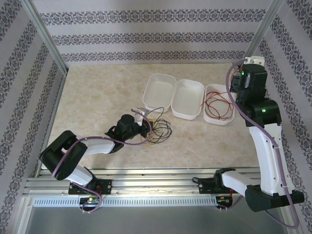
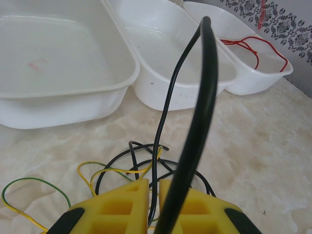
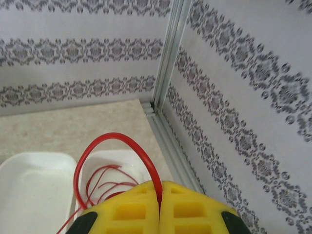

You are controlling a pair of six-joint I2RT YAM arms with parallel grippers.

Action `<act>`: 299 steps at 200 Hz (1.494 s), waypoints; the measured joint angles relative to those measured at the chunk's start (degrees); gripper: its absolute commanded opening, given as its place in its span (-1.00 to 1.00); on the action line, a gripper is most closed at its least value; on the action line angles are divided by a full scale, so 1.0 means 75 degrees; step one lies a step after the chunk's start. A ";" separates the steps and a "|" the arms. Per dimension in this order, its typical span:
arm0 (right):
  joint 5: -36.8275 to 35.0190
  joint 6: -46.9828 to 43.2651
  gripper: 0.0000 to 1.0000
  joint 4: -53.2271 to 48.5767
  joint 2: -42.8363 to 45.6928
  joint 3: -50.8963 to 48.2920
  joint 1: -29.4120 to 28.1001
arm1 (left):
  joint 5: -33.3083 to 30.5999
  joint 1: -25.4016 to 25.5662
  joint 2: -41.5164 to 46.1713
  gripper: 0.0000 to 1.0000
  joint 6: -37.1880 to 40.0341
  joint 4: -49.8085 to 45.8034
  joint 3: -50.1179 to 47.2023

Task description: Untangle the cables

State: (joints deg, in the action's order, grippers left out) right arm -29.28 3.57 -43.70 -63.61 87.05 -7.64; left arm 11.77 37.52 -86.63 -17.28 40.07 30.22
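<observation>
Your left hand [image 2: 155, 191] is slightly open around the black cable [image 2: 204, 97]; that strand rises from between the pads and arcs toward the trays. The rest of it drops into the loose heap [image 1: 157, 129] on the tabletop [image 1: 97, 97], at about 6 o'clock from the left tray [image 2: 58, 105]; the yellow cable [image 2: 111, 170] is looped through it there, with a green-and-yellow strand out at the heap's 9 o'clock.

Your right hand [image 3: 160, 192] is together, pinching the red cable [image 3: 105, 141]; it hangs above the right tray [image 2: 253, 82], at roughly 2 o'clock from the heap, and the remaining red coil lies inside that tray; the middle tray [image 2: 146, 90] holds nothing.

Expect these wires to handle as very light, thin and limp, with some spring in the coils; the sheath looks smooth, so a strand may slip through the pads; the heap probably weighs too little to stay put, and a pull on one loop will likely drag the whole bunch.

Take hold of a single strand clear of any crossing, ideally near a free end; where the black cable's ends lie, you cannot tell from here; lift slowly and watch for yellow loops riding up with it.
</observation>
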 measured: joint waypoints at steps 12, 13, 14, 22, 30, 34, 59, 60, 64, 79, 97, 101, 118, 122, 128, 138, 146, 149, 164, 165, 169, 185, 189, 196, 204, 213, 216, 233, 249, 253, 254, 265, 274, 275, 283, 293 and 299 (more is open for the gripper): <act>0.0087 0.0029 -1.00 0.0035 -0.0058 -0.0166 0.0067 | 0.0000 0.0000 -0.0006 -0.74 -0.0020 0.0000 0.0000; 0.0093 0.0032 -1.00 0.0041 -0.0061 -0.0178 0.0073 | 0.0000 0.0000 -0.0006 -0.74 -0.0020 0.0000 0.0000; 0.0102 0.0035 -1.00 0.0047 -0.0070 -0.0195 0.0082 | 0.0000 0.0000 -0.0006 -0.74 -0.0023 0.0000 0.0000; 0.0128 0.0055 -1.00 0.0087 -0.0111 -0.0309 0.0131 | 0.0000 0.0000 -0.0009 -0.74 -0.0029 0.0000 0.0000; 0.0152 0.0064 -1.00 0.0111 -0.0152 -0.0425 0.0184 | 0.0000 0.0000 -0.0020 -0.74 -0.0041 0.0000 0.0000; 0.0172 0.0073 -1.00 0.0125 -0.0172 -0.0481 0.0207 | 0.0000 0.0000 -0.0023 -0.74 -0.0050 0.0000 0.0000; 0.0181 0.0079 -1.00 0.0300 -0.0239 -0.0833 0.0332 | 0.0000 0.0000 -0.0073 -0.74 -0.0114 0.0006 0.0000; 0.0181 0.0079 -1.00 0.0318 -0.0239 -0.0857 0.0344 | 0.0000 0.0000 -0.0073 -0.74 -0.0117 0.0006 0.0000; 0.0181 0.0082 -1.00 0.0361 -0.0239 -0.0924 0.0356 | 0.0000 0.0000 -0.0082 -0.74 -0.0134 0.0006 0.0000; 0.0195 0.0122 -1.00 0.0501 -0.0239 -0.1221 0.0356 | 0.0000 0.0000 -0.0114 -0.74 -0.0157 0.0012 0.0000; 0.0280 0.0239 -1.00 0.0673 -0.0239 -0.1652 0.0356 | 0.0000 0.0000 -0.0140 -0.74 -0.0172 0.0015 0.0000; 0.0315 0.0286 -1.00 0.0711 -0.0239 -0.1754 0.0356 | 0.0000 0.0000 -0.0143 -0.74 -0.0175 0.0015 0.0000; 0.0460 0.0475 -1.00 0.0845 -0.0239 -0.2159 0.0356 | 0.0000 0.0000 -0.0154 -0.74 -0.0201 0.0015 0.0000; 0.0498 0.0510 -1.00 0.0863 -0.0239 -0.2229 0.0356 | 0.0000 0.0000 -0.0154 -0.74 -0.0207 0.0015 0.0000; 0.0557 0.0577 -1.00 0.0903 -0.0239 -0.2331 0.0361 | 0.0000 0.0000 -0.0154 -0.74 -0.0219 0.0017 0.0000; 0.0664 0.0717 -1.00 0.0973 -0.0239 -0.2477 0.0396 | 0.0000 0.0000 -0.0154 -0.74 -0.0224 0.0023 0.0000; 0.0714 0.0831 -1.00 0.1040 -0.0242 -0.2579 0.0417 | 0.0000 0.0000 -0.0154 -0.74 -0.0224 0.0026 0.0000; 0.0740 0.0883 -1.00 0.1070 -0.0248 -0.2620 0.0446 | 0.0000 0.0000 -0.0154 -0.74 -0.0227 0.0029 0.0000; 0.0871 0.1151 -1.00 0.1218 -0.0338 -0.2771 0.0545 | 0.0000 0.0000 -0.0154 -0.74 -0.0254 0.0038 -0.0006; 0.0880 0.1169 -1.00 0.1224 -0.0344 -0.2777 0.0554 | 0.0000 0.0000 -0.0154 -0.74 -0.0256 0.0038 -0.0009; 0.0953 0.1259 -1.00 0.1265 -0.0388 -0.2812 0.0595 | 0.0000 0.0000 -0.0154 -0.74 -0.0259 0.0041 -0.0012; 0.1256 0.1673 -1.00 0.1413 -0.0586 -0.2961 0.0813 | 0.0000 0.0000 -0.0157 -0.74 -0.0294 0.0058 -0.0041; 0.1341 0.1751 -1.00 0.1451 -0.0621 -0.3002 0.0868 | 0.0000 0.0000 -0.0157 -0.74 -0.0306 0.0061 -0.0050; 0.1539 0.1976 -1.00 0.1530 -0.0702 -0.3104 0.0991 | 0.0000 0.0000 -0.0157 -0.74 -0.0312 0.0064 -0.0055; 0.1740 0.2206 -1.00 0.1629 -0.0772 -0.3220 0.1116 | 0.0000 0.0000 -0.0157 -0.74 -0.0312 0.0067 -0.0061; 0.1958 0.2439 -1.00 0.1722 -0.0842 -0.3322 0.1224 | 0.0000 0.0000 -0.0157 -0.74 -0.0315 0.0070 -0.0064; 0.2049 0.2532 -1.00 0.1749 -0.0868 -0.3351 0.1262 | 0.0000 0.0000 -0.0157 -0.74 -0.0315 0.0073 -0.0064; 0.2430 0.2926 -1.00 0.1906 -0.1032 -0.3430 0.1419 | 0.0000 0.0000 -0.0157 -0.74 -0.0332 0.0093 -0.0064; 0.2734 0.3214 -1.00 0.2124 -0.1230 -0.3445 0.1550 | 0.0000 0.0000 -0.0160 -0.74 -0.0338 0.0096 -0.0064; 0.2818 0.3290 -1.00 0.2209 -0.1288 -0.3459 0.1585 | 0.0000 0.0000 -0.0160 -0.74 -0.0341 0.0096 -0.0067; 0.2830 0.3296 -1.00 0.2224 -0.1294 -0.3462 0.1591 | 0.0000 0.0000 -0.0160 -0.74 -0.0341 0.0096 -0.0067; 0.3016 0.3430 -1.00 0.2398 -0.1460 -0.3523 0.1679 | 0.0000 0.0000 -0.0160 -0.74 -0.0341 0.0105 -0.0079; 0.3168 0.3520 -1.00 0.2530 -0.1609 -0.3561 0.1769 | 0.0000 0.0000 -0.0160 -0.74 -0.0344 0.0117 -0.0085; 0.3182 0.3529 -1.00 0.2538 -0.1620 -0.3561 0.1778 | 0.0000 0.0000 -0.0160 -0.74 -0.0344 0.0117 -0.0085; 0.3311 0.3582 -1.00 0.2672 -0.1798 -0.3587 0.1886 | 0.0000 0.0000 -0.0160 -0.74 -0.0347 0.0125 -0.0085; 0.3465 0.3663 -1.00 0.2821 -0.2022 -0.3599 0.2031 | 0.0000 0.0000 -0.0166 -0.74 -0.0353 0.0149 -0.0085; 0.3552 0.3701 -1.00 0.2929 -0.2165 -0.3611 0.2119 | 0.0000 0.0000 -0.0166 -0.74 -0.0361 0.0154 -0.0085</act>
State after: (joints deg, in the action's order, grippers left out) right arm -2.63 31.33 -21.74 -79.85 59.96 8.25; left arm 11.77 37.52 -87.88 -19.99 41.23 29.58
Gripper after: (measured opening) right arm 0.064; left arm 0.130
